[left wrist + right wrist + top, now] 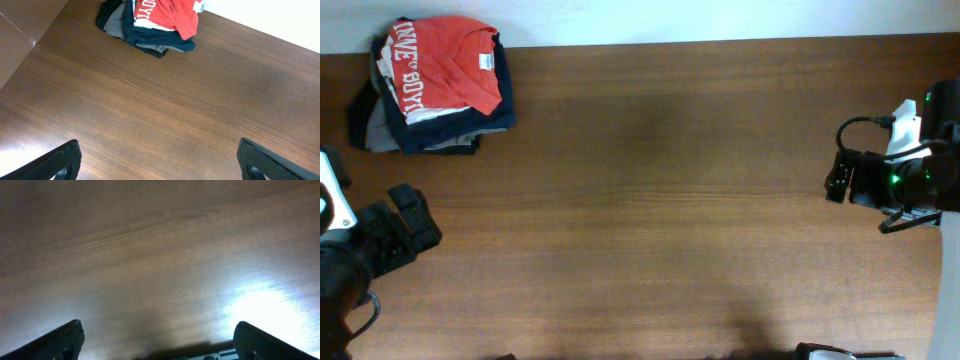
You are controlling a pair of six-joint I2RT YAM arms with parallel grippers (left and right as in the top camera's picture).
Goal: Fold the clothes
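Note:
The red-orange t-shirt (445, 62) with white lettering lies folded on top of a stack of garments at the far left corner of the wooden table (660, 200). It also shows at the top of the left wrist view (170, 12). My left gripper (415, 222) is open and empty at the left edge, well in front of the stack; its fingers frame bare wood (159, 161). My right gripper (837, 182) is open and empty at the right edge, over bare wood (159, 339).
Under the t-shirt lie folded navy and grey garments (440, 130), also in the left wrist view (155, 45). A white wall runs along the table's far edge (720, 20). A bright glare patch shows in the right wrist view (260, 310).

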